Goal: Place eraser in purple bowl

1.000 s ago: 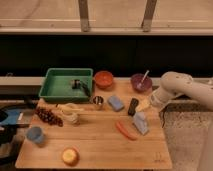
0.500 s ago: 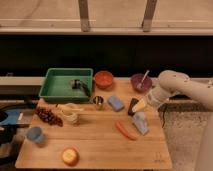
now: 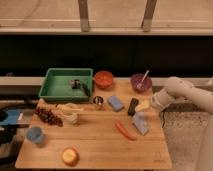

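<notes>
The eraser, a small black oblong block, lies on the wooden table at the right of the middle. The purple bowl stands behind it at the table's back right, with a thin white stick leaning in it. My gripper reaches in from the right on a white arm. It is low over the table, right beside the eraser's right side. I cannot tell whether it touches the eraser.
A light-blue block and a metal cup lie left of the eraser. A grey-blue lumpy thing and an orange carrot lie in front. An orange-red bowl and a green tray stand at the back.
My gripper has shifted slightly right and down, no closer to the eraser. The eraser and the other things have not moved.
</notes>
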{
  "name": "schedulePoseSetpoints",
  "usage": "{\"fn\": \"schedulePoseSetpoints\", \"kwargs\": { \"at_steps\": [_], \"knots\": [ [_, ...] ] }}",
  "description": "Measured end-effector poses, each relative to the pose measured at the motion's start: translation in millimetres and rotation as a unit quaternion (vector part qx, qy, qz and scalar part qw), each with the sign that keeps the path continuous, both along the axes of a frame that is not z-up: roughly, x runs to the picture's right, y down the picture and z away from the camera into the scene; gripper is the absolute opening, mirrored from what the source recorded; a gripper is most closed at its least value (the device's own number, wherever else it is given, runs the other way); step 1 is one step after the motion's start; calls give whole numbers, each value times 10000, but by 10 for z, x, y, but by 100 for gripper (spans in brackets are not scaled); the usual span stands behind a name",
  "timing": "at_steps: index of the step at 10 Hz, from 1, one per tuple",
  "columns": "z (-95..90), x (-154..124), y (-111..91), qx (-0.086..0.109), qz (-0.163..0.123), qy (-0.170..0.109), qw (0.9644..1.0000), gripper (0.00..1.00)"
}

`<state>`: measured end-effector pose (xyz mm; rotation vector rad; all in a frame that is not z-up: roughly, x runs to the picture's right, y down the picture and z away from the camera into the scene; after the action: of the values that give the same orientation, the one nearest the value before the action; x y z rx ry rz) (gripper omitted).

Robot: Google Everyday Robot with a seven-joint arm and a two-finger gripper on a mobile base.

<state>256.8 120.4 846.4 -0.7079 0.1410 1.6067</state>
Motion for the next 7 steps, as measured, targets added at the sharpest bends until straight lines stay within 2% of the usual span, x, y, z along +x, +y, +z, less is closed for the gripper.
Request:
{"fn": "schedulePoseSetpoints", "kwargs": {
  "at_steps": [2, 4, 7],
  "knots": [
    [161, -167, -135, 53, 31, -13, 10000, 80],
    [269, -236, -222, 68, -60, -1, 10000, 80],
    [418, -342, -299, 9, -208, -35, 9998, 80]
  ]
}}
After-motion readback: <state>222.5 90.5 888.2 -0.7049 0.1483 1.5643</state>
